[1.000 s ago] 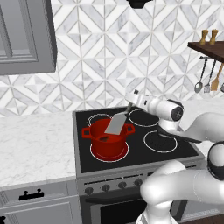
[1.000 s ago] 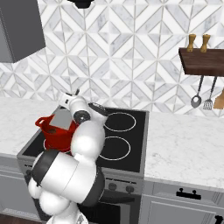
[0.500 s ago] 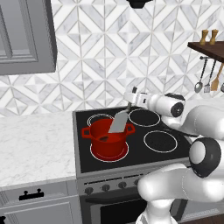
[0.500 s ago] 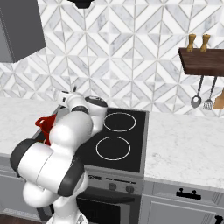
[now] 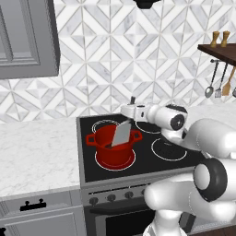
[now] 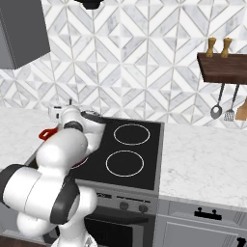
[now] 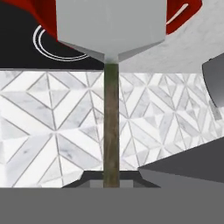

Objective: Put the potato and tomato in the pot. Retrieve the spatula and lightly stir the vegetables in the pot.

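1. Spatula point(image 5: 121, 135) blade sits tilted inside the pot point(image 5: 114, 147), its pale grey face leaning on the rim nearest the arm; we judge the stirring step is in hand.
2. We see the gripper point(image 5: 132, 110) clamped narrow on the spatula's thin dark handle, near its far end, in the hand view too.
3. The pot stands on the front left burner of the stove point(image 5: 138, 156), near the counter point(image 5: 37, 152).
4. We judge the spatula light and stiff, so a high hold gives long leverage; the thin handle could twist between the fingers.
5. The pot looks heavy enough to stay put under gentle sweeps; a vegetable inside is partly visible.
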